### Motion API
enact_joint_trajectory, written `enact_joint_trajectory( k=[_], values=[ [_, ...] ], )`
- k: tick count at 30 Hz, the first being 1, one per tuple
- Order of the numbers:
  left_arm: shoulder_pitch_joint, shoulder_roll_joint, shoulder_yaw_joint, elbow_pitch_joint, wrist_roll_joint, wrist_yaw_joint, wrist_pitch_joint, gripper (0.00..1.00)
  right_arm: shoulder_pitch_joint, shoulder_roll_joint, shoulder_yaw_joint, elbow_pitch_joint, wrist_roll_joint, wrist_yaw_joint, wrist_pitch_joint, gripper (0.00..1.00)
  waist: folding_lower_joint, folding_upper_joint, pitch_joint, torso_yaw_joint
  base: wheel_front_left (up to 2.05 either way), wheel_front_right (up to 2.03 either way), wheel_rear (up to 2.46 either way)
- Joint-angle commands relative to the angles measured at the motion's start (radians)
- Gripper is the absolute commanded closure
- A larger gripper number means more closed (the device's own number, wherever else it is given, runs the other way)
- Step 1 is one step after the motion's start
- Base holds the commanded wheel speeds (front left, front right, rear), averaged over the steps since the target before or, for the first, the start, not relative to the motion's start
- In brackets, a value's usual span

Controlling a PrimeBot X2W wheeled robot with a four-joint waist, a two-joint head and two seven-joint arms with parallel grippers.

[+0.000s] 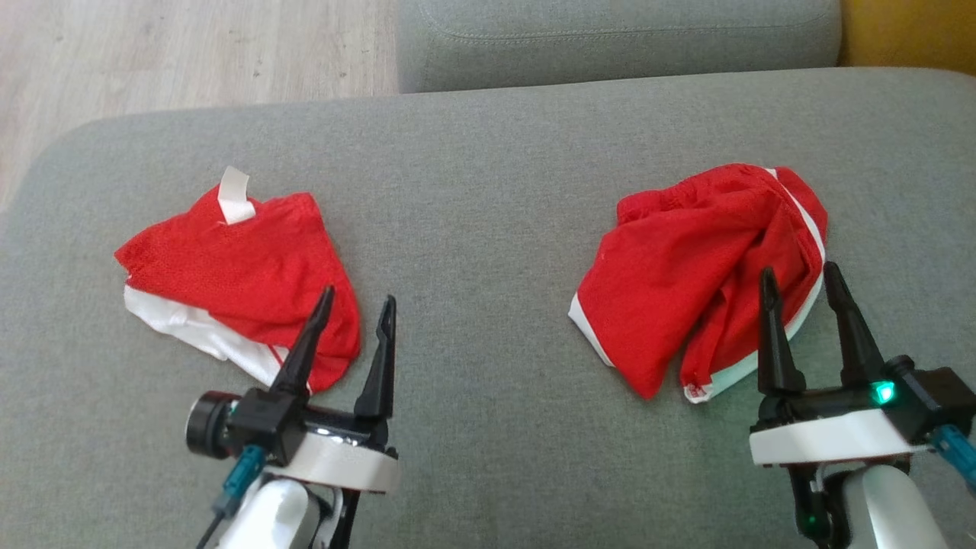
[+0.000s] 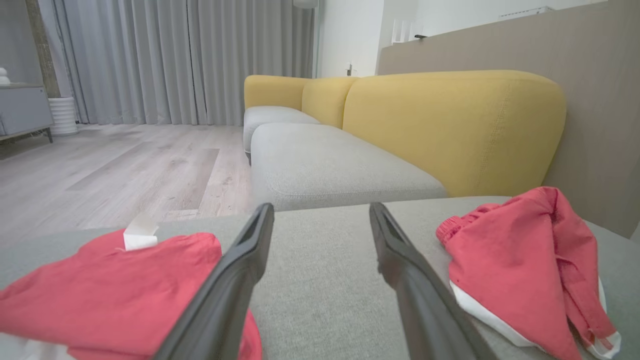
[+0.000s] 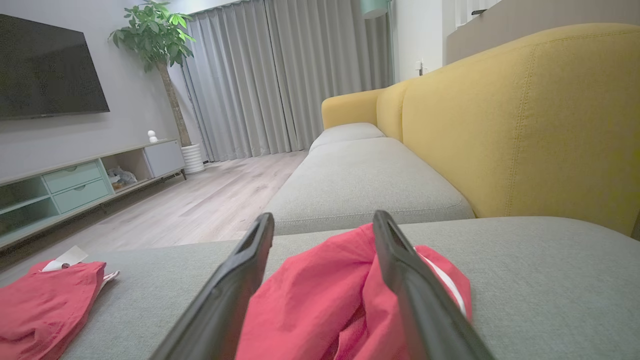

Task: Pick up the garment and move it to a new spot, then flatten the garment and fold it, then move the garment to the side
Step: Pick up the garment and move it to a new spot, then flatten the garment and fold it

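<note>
Pointing waistband away, crumpled garment (image 1: 671, 263) runs near-to-far.

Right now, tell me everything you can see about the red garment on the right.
The right garment is red, thin woven-looking cloth with white trim along its edges and a gathered waistband at the far side, so probably shorts. It lies crumpled and folded over itself on the grey cushion, apart from the other red garment. The open right gripper sits over its near right part; whether the fingers touch the cloth I cannot tell.
</note>
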Motion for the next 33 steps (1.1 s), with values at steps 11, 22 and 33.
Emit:
enact_joint_trajectory(
  k=[11,22,33],
  values=[
    [-0.051,-0.026,0.095,-0.038,0.059,-0.049,-0.008,0.0,-0.046,-0.006,0.105,0.035,-0.076,-0.001,-0.006,0.0,0.0001,0.0,0.022,0.015,0.0,0.0,0.0],
    [-0.072,-0.064,0.108,-0.008,0.091,-0.088,-0.008,0.0,-0.151,-0.006,0.21,0.34,-0.182,-0.001,0.164,0.0,0.0001,0.0,0.069,0.07,0.0,0.0,0.0],
    [-0.075,-0.087,0.128,-0.001,0.113,-0.109,-0.008,0.0,-0.207,-0.006,0.196,0.486,-0.229,-0.001,0.248,0.0,0.0001,0.0,0.085,0.095,0.0,0.0,0.0]
  ],
)
